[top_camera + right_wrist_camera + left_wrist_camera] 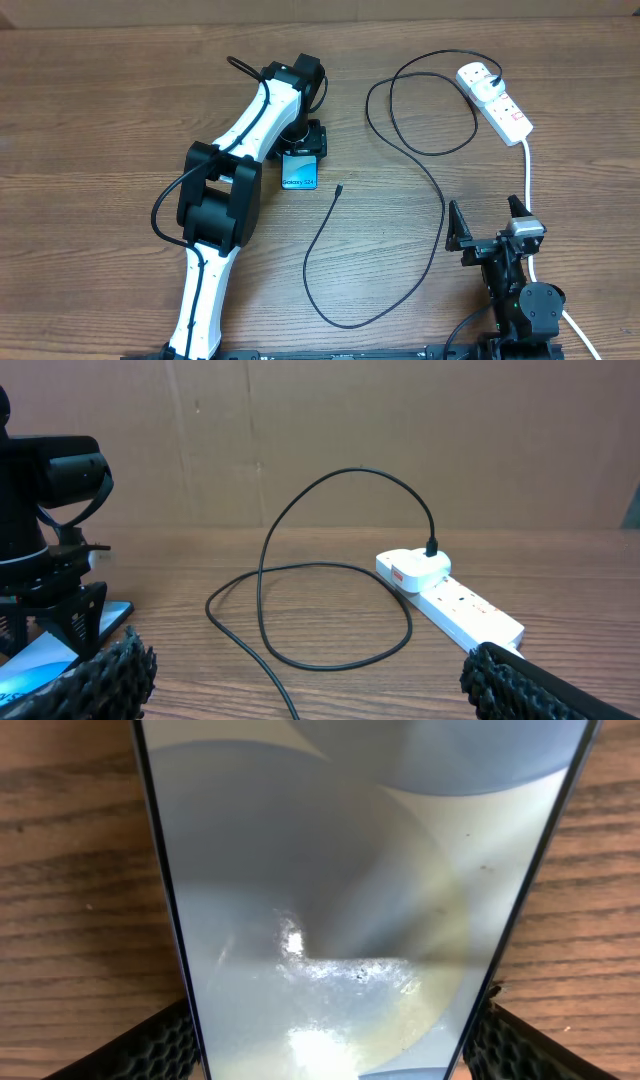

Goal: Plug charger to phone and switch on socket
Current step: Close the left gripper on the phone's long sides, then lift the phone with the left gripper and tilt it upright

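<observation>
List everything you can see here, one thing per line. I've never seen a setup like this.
table: one, brown wood, beneath everything.
phone: one, blue-teal screen, left of centre, partly under the left end effector.
socket: one, white power strip with red marks, far right of the table.
adapter: one, white, plugged into the socket's far end.
charger: one, thin black cable, looping from the adapter across the centre; its free plug lies loose, right of the phone.
white cord: one, running from the socket toward the right arm.
left arm: one, white and black; left end effector appears closed on the phone's side edges.
right arm: one, black, near right; right end effector open, empty.
</observation>
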Robot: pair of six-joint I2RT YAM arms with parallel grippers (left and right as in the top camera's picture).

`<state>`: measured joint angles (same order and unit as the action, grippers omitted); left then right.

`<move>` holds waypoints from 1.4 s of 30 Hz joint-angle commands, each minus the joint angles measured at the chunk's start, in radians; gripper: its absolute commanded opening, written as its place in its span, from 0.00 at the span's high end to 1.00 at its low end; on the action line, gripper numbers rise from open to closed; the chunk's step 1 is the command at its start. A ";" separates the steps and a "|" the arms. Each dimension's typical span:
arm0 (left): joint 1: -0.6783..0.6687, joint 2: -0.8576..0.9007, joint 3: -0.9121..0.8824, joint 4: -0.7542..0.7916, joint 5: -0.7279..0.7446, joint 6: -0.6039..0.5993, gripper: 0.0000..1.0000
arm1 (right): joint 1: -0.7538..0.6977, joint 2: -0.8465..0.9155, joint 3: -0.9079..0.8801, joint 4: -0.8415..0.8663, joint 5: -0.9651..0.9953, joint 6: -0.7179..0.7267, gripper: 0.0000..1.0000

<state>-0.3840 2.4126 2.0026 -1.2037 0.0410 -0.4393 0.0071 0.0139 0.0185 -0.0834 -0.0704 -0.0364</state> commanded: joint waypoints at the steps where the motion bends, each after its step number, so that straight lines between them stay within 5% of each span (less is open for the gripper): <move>1: 0.005 0.031 -0.036 -0.008 0.064 -0.013 0.22 | -0.002 -0.011 -0.010 0.003 0.009 0.006 0.00; 26: 0.008 0.027 0.096 -0.151 0.209 -0.010 0.27 | -0.002 -0.011 -0.010 0.003 0.009 0.006 0.00; 42: 0.138 0.027 0.130 -0.222 0.705 0.069 0.33 | -0.002 -0.011 -0.010 0.003 0.009 0.006 0.00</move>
<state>-0.2714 2.4359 2.1036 -1.4178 0.5365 -0.4210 0.0071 0.0139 0.0185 -0.0834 -0.0708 -0.0364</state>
